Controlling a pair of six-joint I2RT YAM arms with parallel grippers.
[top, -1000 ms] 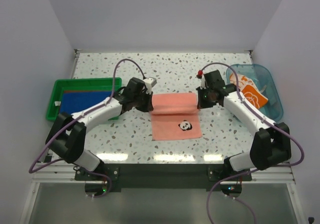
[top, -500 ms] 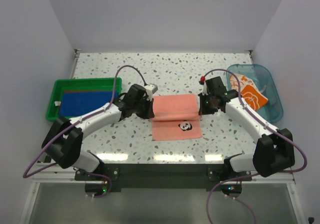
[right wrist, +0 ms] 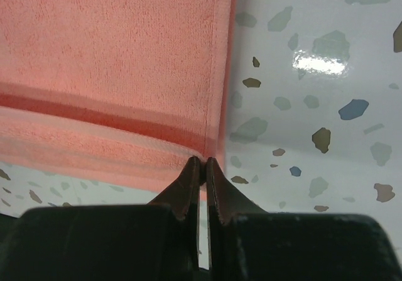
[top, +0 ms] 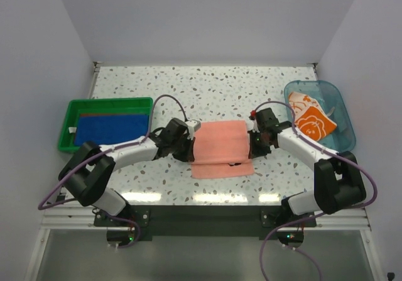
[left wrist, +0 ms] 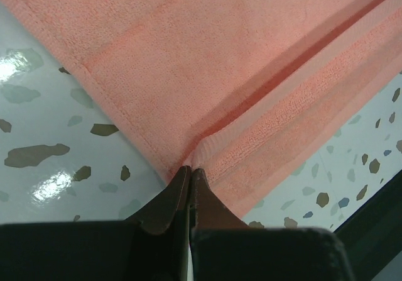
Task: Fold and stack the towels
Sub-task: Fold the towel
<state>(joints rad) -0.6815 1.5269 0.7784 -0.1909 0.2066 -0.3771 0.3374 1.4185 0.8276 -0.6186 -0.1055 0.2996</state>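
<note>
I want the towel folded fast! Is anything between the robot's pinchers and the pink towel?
Nothing visible. The left gripper and right gripper each pinch the pink towel directly at its side edge.

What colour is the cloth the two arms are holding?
Salmon pink towel, seen best in the left wrist view.

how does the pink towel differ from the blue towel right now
The pink towel lies on the table, mid-fold, its top layer short of the near edge; the blue towel lies flat in the green tray. The left hand and right hand each pinch a side of the pink towel; neither holds the blue towel. Both are cloth rectangles.
</note>
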